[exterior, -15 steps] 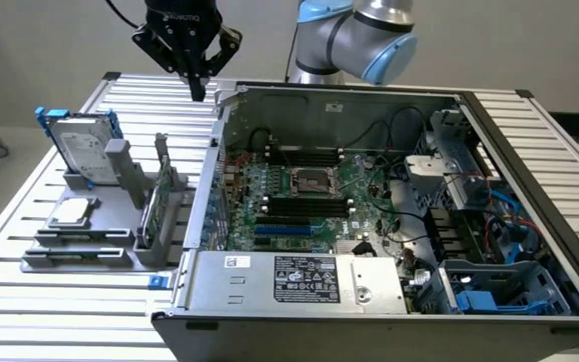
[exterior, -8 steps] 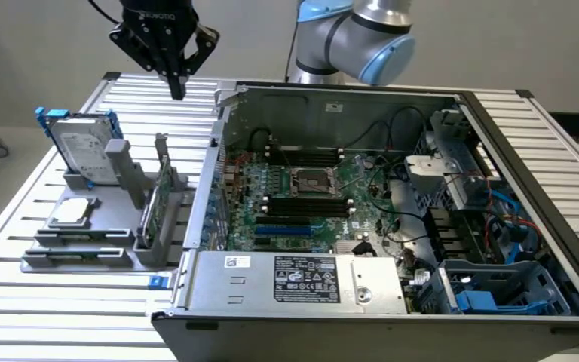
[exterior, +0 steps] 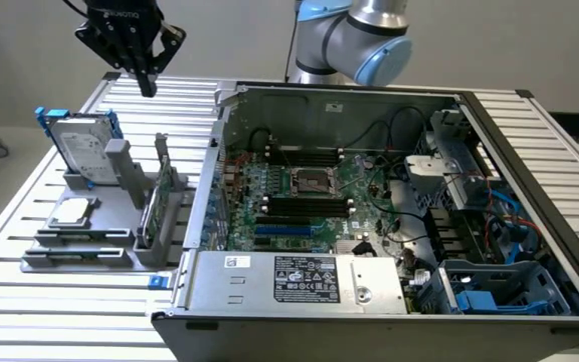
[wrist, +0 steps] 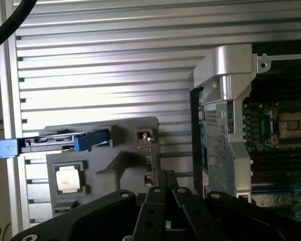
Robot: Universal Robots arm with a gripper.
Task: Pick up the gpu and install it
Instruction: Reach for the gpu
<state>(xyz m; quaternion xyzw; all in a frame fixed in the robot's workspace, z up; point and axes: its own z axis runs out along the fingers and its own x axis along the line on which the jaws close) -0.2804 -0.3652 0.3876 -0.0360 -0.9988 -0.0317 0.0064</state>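
Hovering above table, tool [exterior: 148, 89] fingers pinched together, holding nothing; gpu [exterior: 157, 204] upright in gray fixture [exterior: 78, 256], untouched.

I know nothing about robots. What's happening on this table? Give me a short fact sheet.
Gripper: gripper shut, holding nothing, raised above the table
Nearest to it: gray holder
Gpu: gpu standing on edge in the holder, untouched
Also in holder: hard drive with blue rails, upright
Computer case: computer case open, to the exterior view's right of the holder
Inside case: motherboard exposed
Progress: gpu not yet picked up
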